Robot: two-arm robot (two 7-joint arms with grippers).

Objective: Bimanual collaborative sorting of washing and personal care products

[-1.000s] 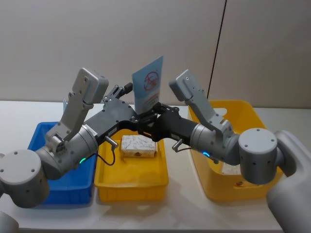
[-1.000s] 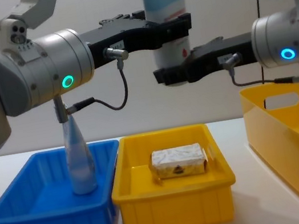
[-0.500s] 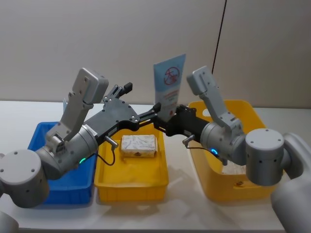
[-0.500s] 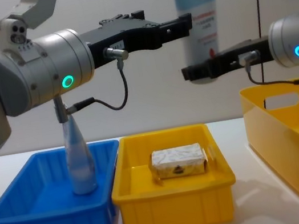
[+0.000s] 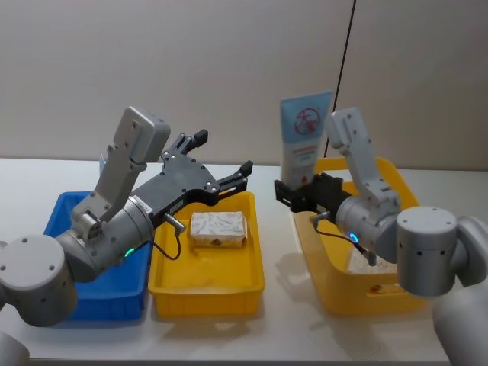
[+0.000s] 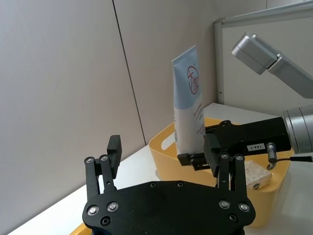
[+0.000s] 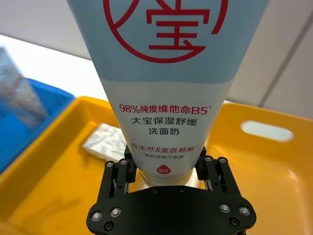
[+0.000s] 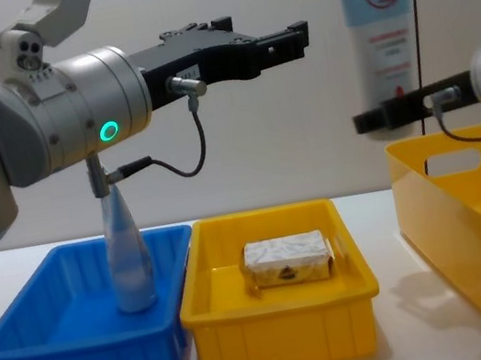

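Note:
My right gripper (image 5: 300, 188) (image 8: 389, 115) (image 7: 167, 165) is shut on the bottom of a tall pale-blue tube (image 5: 305, 141) (image 8: 384, 24) (image 7: 164, 98) with a red circular logo. It holds the tube upright over the left rim of the large yellow bin (image 5: 358, 301). My left gripper (image 5: 219, 158) (image 8: 288, 39) (image 6: 163, 149) hangs open with nothing in it above the small yellow tray (image 5: 206, 290). In that tray lies a white marbled wrapped block (image 5: 218, 229) (image 8: 287, 258). A second pale-blue pouch (image 8: 127, 256) stands in the blue bin (image 8: 29, 357). A small white packet (image 7: 105, 139) lies in the large bin.
The blue bin (image 5: 61, 221), small yellow tray (image 8: 286, 330) and large yellow bin (image 8: 478, 259) stand side by side on a white table, close to a grey wall. A dark cable runs down the wall behind the large bin.
The left gripper has let go of the tube. My right gripper has carried it to the right, away from the left gripper and to the large yellow bin. The left arm has stayed still.

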